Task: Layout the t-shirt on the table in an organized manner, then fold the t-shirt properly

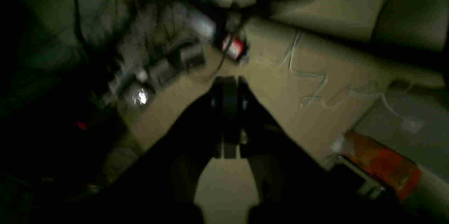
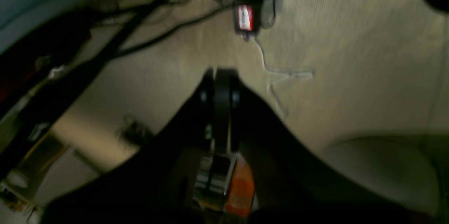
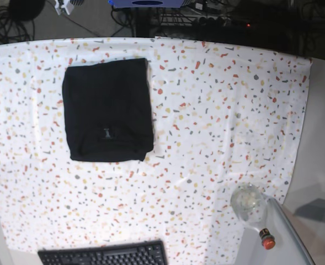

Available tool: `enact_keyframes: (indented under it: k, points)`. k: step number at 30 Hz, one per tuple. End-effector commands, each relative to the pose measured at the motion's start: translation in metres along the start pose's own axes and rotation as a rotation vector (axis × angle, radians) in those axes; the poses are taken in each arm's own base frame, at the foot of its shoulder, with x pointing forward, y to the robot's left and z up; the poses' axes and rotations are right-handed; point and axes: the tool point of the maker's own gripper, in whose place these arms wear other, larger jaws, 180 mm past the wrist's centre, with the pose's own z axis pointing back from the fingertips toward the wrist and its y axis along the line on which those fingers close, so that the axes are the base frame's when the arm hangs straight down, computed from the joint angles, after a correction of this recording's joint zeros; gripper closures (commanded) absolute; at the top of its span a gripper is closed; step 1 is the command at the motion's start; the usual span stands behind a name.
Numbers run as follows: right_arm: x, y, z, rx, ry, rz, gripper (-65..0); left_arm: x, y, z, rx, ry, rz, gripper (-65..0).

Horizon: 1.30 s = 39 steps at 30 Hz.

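Fabric already sits in a neat dark rectangle on the left half of the table (image 3: 217, 110): the t-shirt (image 3: 107, 109) lies folded, edges fairly square, a small pale tag mark showing near its lower middle, with speckled cloth bare on every side of it. By the look of it the fold is done or nearly so, and neither arm shows in the base view.

Further right, near the table's lower right corner, a clear glass bottle (image 3: 250, 205) with a red cap lies on its side at the cloth's edge; whether anything is inside cannot be told. Along the bottom edge, a black keyboard (image 3: 104, 254) pokes into view, well apart from the shirt.

Both wrist views are dim and blurred and look at the floor and cables, not the table. The left end effector (image 1: 228, 115) has its jaws pressed together with nothing between them. The right end effector (image 2: 221, 112) is likewise pressed together and empty.

Risks, as a judgement: if an arm comes down for a final tidy, closed jaws could drag a layer and slide the top fold off the bottom one, since soft fabric on a loose cloth has little to hold it. The tablecloth itself may ruck up and skew the rectangle. A wide sweep on the right could knock the bottle and set it rolling off the edge.
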Motion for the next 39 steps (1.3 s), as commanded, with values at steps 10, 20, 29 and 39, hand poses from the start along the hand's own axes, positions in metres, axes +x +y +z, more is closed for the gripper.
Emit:
enact_keyframes:
  k: [10, 20, 29, 39]
  points:
    - [0.006, -0.070, -0.061, -0.178, -0.064, 0.156, 0.0, -0.023, -0.001, -0.080, 0.052, -0.056, 0.310, 0.0]
    - [0.047, -0.066, -0.071, -0.225, -0.247, 0.173, 0.0, 0.007, 0.032, -0.078, 0.117, -0.172, 0.304, 0.0]
    - [0.053, -0.043, -0.077, -0.181, -0.273, 0.172, 0.0, 0.009, 0.054, -0.074, 0.145, -0.158, 0.288, 0.0]
    - [0.060, -0.010, -0.087, -0.130, -0.287, 0.162, 0.0, -0.013, 0.080, -0.060, 0.192, -0.127, 0.276, 0.0]
